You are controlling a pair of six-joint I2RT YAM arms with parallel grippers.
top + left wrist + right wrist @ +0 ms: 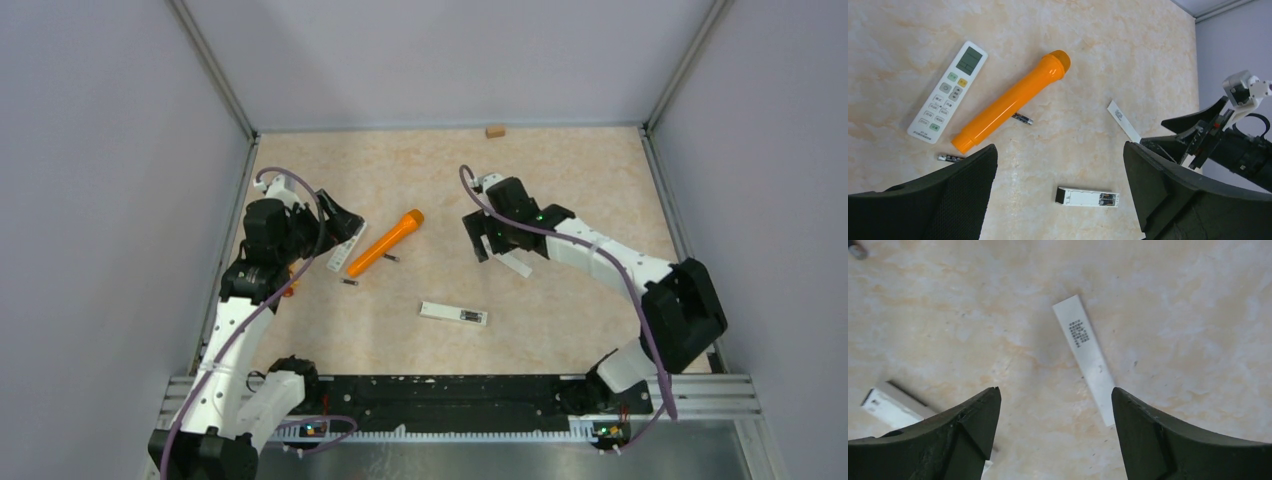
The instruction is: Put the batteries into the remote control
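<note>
A white remote control [1083, 196] lies face down with its back open; two dark cells appear to sit in the bay [1105, 199]. It lies mid-table [453, 313]. Its loose white cover [1087, 352] lies flat just beyond my right gripper [1054, 389], which is open and empty above the table [492, 245]. One battery [1022, 118] lies against the orange tube [1010, 102], another battery [950, 158] by the tube's base. My left gripper [1059, 147] hangs wide open and empty, high over the tube's left side [335, 222].
A second white remote [948, 92] with a screen and buttons lies face up left of the orange tube. A small brown block [494, 131] sits at the far edge. Grey walls close in the table on three sides.
</note>
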